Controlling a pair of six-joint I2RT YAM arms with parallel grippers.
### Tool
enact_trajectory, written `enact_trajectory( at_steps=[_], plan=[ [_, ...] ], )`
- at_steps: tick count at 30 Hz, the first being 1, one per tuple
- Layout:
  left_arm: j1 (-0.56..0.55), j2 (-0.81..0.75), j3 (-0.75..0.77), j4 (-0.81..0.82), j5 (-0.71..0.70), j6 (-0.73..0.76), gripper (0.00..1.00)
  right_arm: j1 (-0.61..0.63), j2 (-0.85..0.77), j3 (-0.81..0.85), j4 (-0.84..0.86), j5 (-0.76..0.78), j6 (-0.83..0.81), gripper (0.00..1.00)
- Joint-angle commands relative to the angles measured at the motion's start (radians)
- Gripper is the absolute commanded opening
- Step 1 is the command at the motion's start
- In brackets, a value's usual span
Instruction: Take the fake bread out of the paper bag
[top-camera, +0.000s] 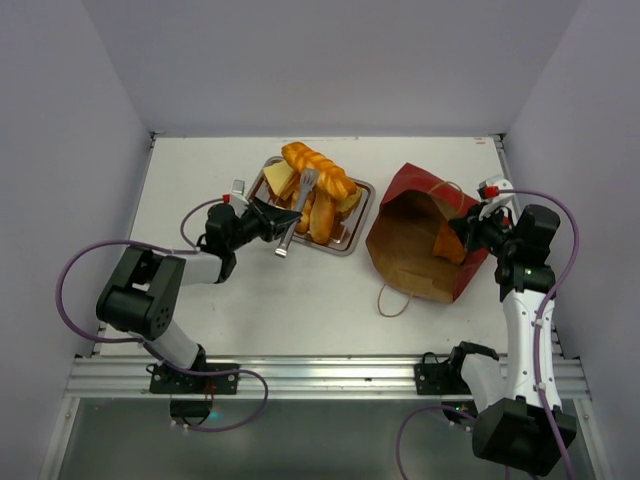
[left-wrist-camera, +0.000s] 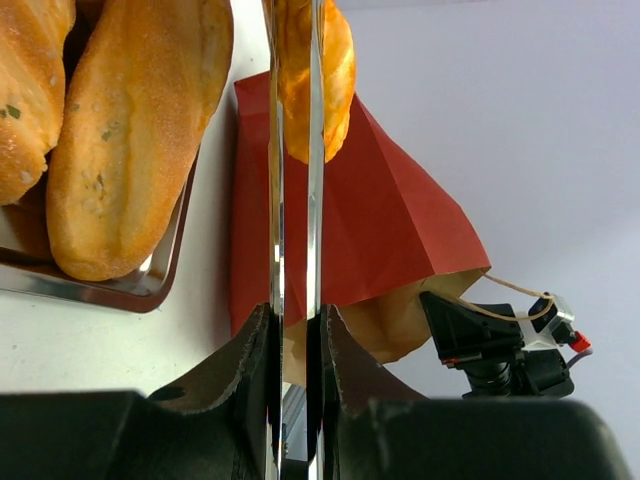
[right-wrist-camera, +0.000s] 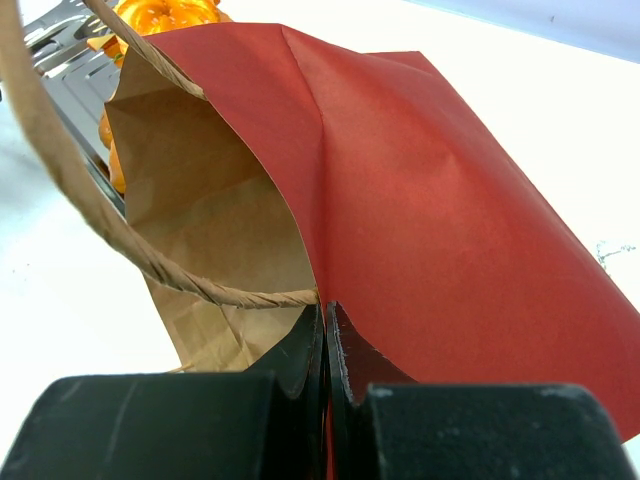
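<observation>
The dark-red paper bag (top-camera: 415, 215) lies on its side right of centre, its tan mouth facing the near side. One orange bread piece (top-camera: 447, 243) shows inside it. My right gripper (top-camera: 467, 228) is shut on the bag's rim (right-wrist-camera: 318, 292), beside a twine handle (right-wrist-camera: 200, 288). Several golden breads (top-camera: 318, 190) are piled on the steel tray (top-camera: 345, 243), a braided loaf on top. My left gripper (top-camera: 272, 222) is shut on metal tongs (top-camera: 300, 205), whose arms (left-wrist-camera: 316, 180) reach over the pile to a loaf (left-wrist-camera: 338, 80). Whether they pinch it I cannot tell.
The tray's rim (left-wrist-camera: 130, 293) lies just left of the bag's red side (left-wrist-camera: 390, 220). A loose twine handle (top-camera: 392, 300) trails on the table in front of the bag. White walls close in the table at the back and on both sides.
</observation>
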Motion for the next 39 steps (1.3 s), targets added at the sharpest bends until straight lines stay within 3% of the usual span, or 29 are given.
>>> enact_trajectory(
  at_steps=[1,30,39],
  plan=[
    [0.022,-0.031,-0.022,0.133,0.029,0.048,0.00,-0.001,-0.014,-0.007,0.033,-0.013,-0.015,0.01],
    [0.079,0.012,-0.038,0.125,0.052,0.119,0.00,-0.001,-0.008,-0.007,0.035,-0.014,-0.016,0.01],
    [0.091,0.012,-0.065,0.111,0.049,0.126,0.16,-0.002,-0.008,-0.007,0.035,-0.017,-0.016,0.01]
  ],
)
